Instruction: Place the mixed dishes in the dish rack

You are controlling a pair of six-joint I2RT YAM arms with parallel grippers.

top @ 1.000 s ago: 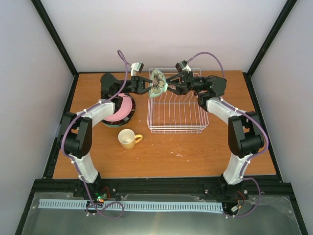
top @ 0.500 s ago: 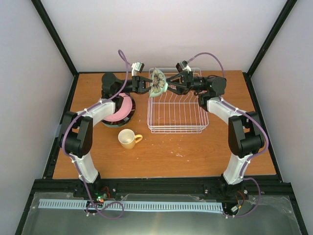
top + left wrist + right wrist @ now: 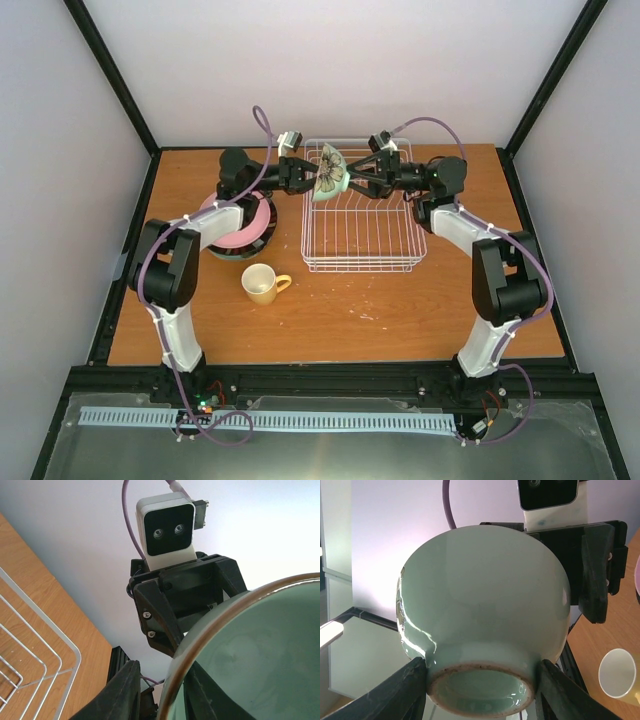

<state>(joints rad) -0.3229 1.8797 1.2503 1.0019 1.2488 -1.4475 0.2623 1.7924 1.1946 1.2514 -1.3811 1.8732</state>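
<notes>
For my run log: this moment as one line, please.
mint green bowl: left jaws letting go of rim, right jaws on foot | over dish rack

Bowl (image 3: 482, 595): pale mint green, brown rim, dark-lined petal pattern outside. Mug (image 3: 262, 284): pale yellow. Plate (image 3: 250, 226): pink. Rack (image 3: 360, 268): white wire. Table (image 3: 400, 310): orange-brown wood grain. Arms (image 3: 180, 335): black & white, w/ purple cables (image 3: 262, 125).

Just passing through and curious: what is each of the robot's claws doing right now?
Left gripper: letting go of the rim of the bowl.
Right gripper: closed on the base of the same bowl.
</notes>
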